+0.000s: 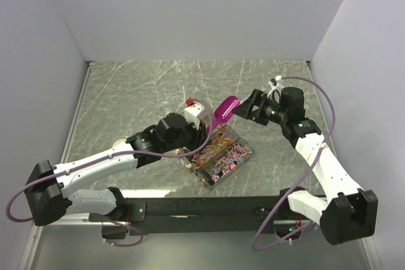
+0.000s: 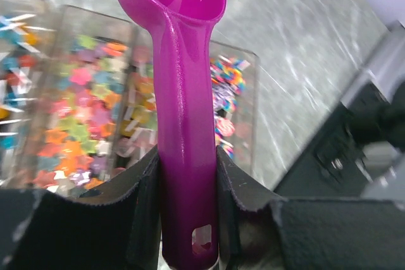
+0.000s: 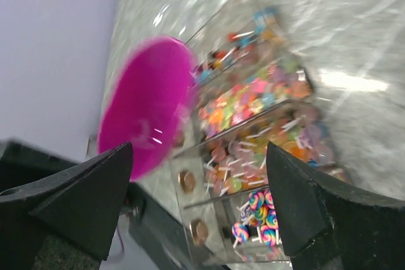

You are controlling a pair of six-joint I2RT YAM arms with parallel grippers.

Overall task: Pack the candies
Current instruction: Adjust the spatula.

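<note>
Left wrist view: left gripper [image 2: 186,162] is clamping the scoop [image 2: 183,80] handle, right gripper [image 3: 199,188] gaping; candies [image 2: 82,105] are looking light, slippery, best scooped.

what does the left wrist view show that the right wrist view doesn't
Only the left wrist view: the scoop handle clamped between the fingers of the left pincer, with a hole near the handle's end. Only the right wrist view: the scoop's whole bowl facing the camera, blurred, and the right pincer wide open, gripping nothing. Both: the magenta scoop, the clear box with its compartments of candies, and the marbled table.
</note>
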